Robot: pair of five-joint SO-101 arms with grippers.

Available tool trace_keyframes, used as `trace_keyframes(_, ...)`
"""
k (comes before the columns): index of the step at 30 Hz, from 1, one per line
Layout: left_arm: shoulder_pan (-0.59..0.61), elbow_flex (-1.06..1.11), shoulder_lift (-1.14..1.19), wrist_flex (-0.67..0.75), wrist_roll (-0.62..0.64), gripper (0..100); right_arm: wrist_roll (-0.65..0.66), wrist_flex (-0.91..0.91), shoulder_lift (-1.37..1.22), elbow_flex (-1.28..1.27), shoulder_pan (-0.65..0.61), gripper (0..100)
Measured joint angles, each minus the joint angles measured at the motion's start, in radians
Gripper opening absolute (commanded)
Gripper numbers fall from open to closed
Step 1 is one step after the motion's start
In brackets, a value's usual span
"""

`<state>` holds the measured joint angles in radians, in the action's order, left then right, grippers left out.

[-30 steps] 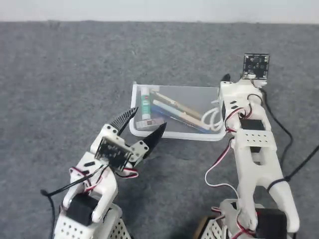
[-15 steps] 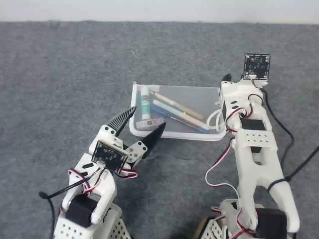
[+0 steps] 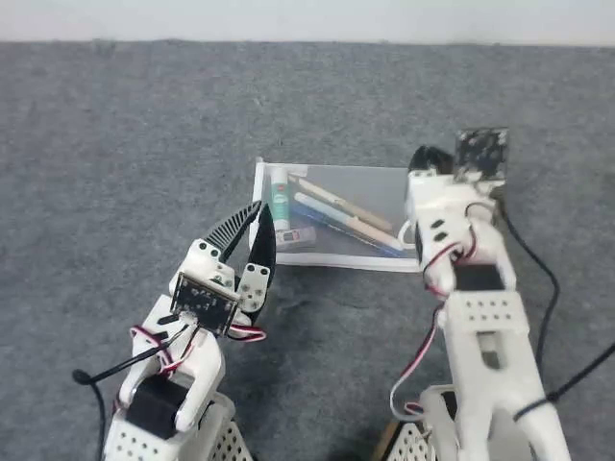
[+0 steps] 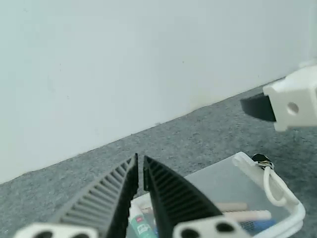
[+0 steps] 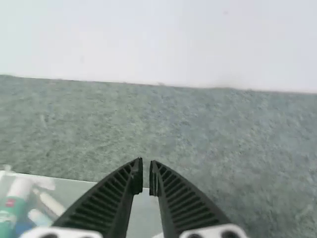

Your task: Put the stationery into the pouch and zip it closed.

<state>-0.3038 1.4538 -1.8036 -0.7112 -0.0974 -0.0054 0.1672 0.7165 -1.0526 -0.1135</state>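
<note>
Here, the left gripper (image 3: 261, 217) has its ribbed black fingers drawn together to a hairline gap, with nothing between them. The tips sit over the left edge of the pouch (image 3: 377, 182), just beside the glue stick (image 3: 279, 200), and point away from the arm's base toward the wall. The left arm is folded low, its wrist tilted forward above the grey counter (image 3: 115, 144).

The right gripper (image 5: 145, 163) is likewise pinched almost together and holds nothing, aimed out toward the wall. The right arm is stretched forward, with its wrist above the pouch's right end, near the white cord loop (image 3: 407, 236).

The pouch is clear with a white edge and lies flat on the counter between the two arms. Inside it, the glue stick with a green label lies along the left end, and the pens (image 3: 336, 213) lie slantwise across the middle. I cannot tell whether the zip is done up.
</note>
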Motion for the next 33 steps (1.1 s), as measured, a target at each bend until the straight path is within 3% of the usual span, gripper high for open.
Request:
trace_keyframes(18, 0.000, 0.245, 0.002, 0.272, -0.051, 1, 0.000, 0.000, 0.371, -0.186, -0.071, 0.9)
trace_keyframes(23, 0.043, 0.247, 0.002, 0.256, -0.051, 1, 0.000, 0.000, 0.477, -0.233, -0.094, 0.9)
trace_keyframes(33, 0.137, 0.247, 0.002, 0.081, -0.051, 1, 0.000, 0.000, 0.806, -0.514, -0.109, 0.9)
